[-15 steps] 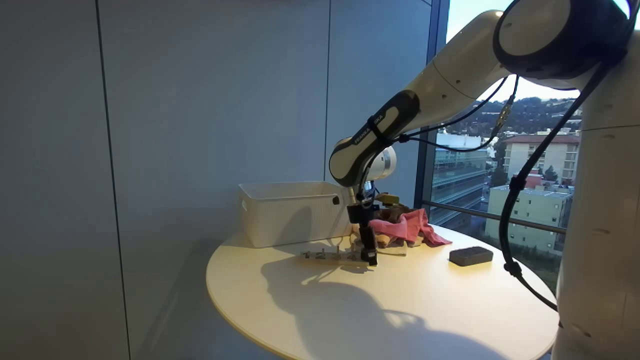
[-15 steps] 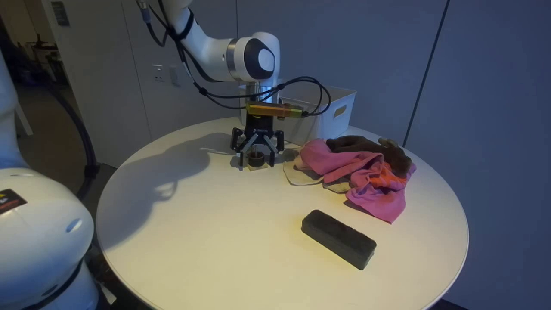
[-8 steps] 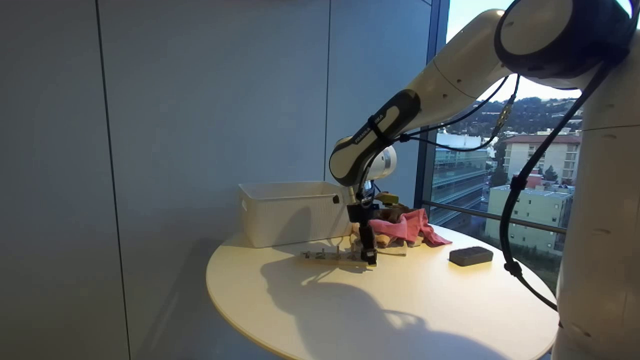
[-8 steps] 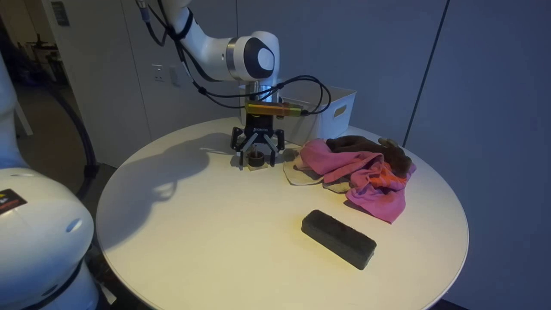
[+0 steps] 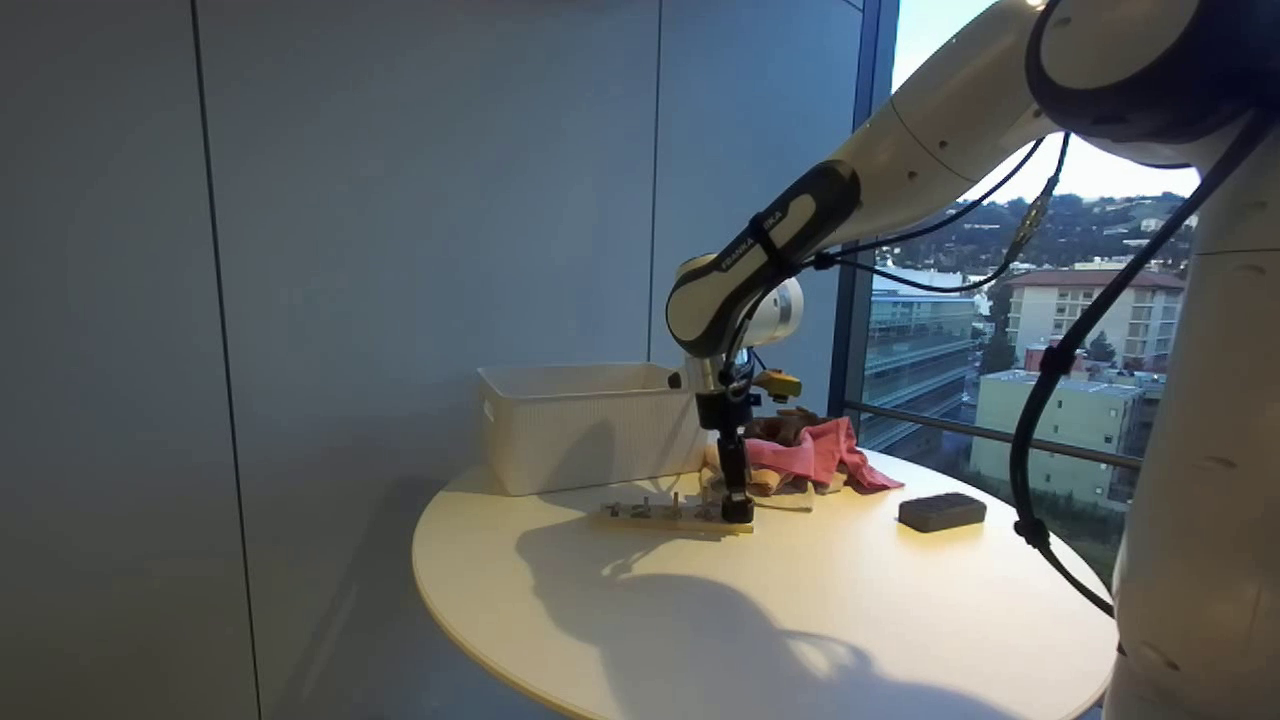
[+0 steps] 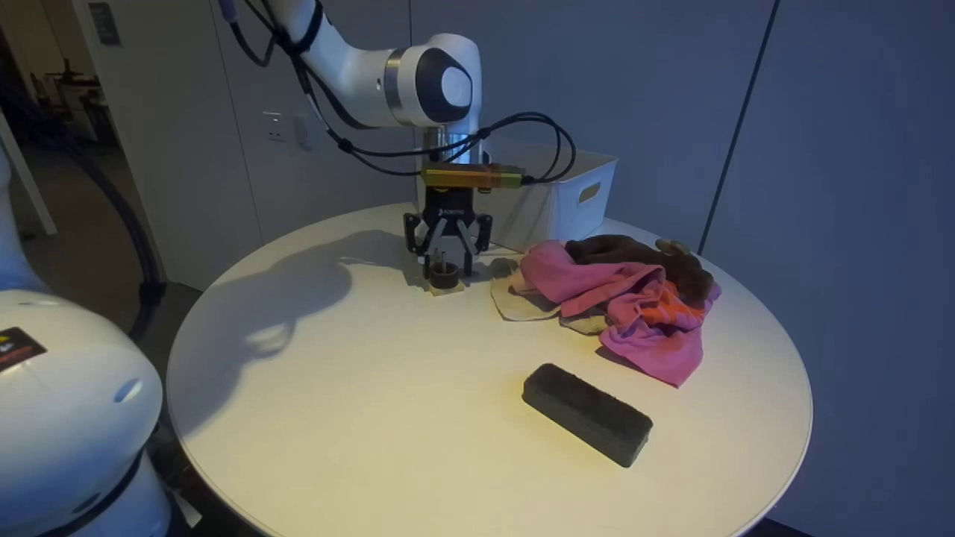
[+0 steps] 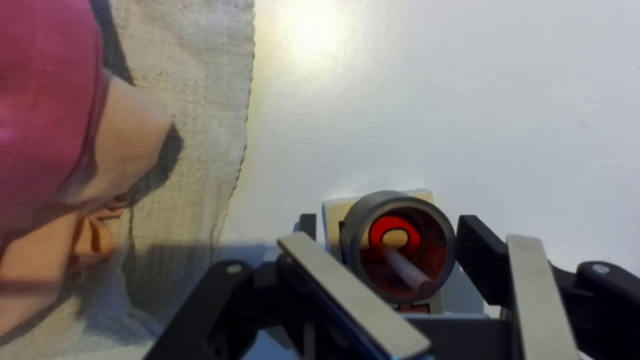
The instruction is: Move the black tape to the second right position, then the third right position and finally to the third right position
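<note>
1 black tape, around the end peg of 1 board; the peg, we judge, is there to stop it sliding. 1 gripper, fingers parted about the tape, clasping nothing: placed so, we suppose, to grip or release.

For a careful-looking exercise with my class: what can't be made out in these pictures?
White box: floor hidden by its walls in both exterior views.
Wooden board: partly covered by gripper and black tape in the wrist view.
Pink cloth: cut off by the wrist view's left edge.
Sticker: print too small in an exterior view.
</note>
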